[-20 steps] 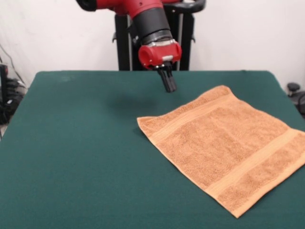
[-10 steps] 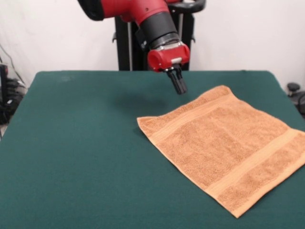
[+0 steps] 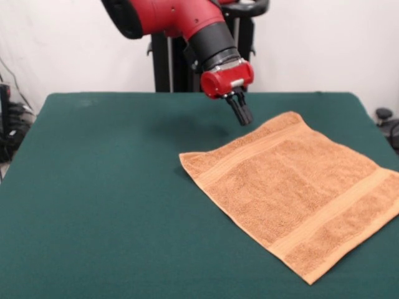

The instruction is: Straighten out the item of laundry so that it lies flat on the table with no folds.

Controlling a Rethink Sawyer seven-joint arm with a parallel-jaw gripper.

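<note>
The counter [image 3: 106,205] spreads wide and dark green beneath the jaws and out past them on every side, most of it bare. Below the jaws and toward the camera lies the towel [image 3: 293,193], spread open as a diamond with both woven bands showing and no fold or raised corner visible; one corner runs to the picture's edge. It looks flat already, so the task seems close to done. The arm [image 3: 187,18] slants down from above, carrying the jaws [image 3: 242,116] clear over the bare cloth just beyond the towel's far edge. The jaws look pressed together around nothing, apart from the towel.
</note>
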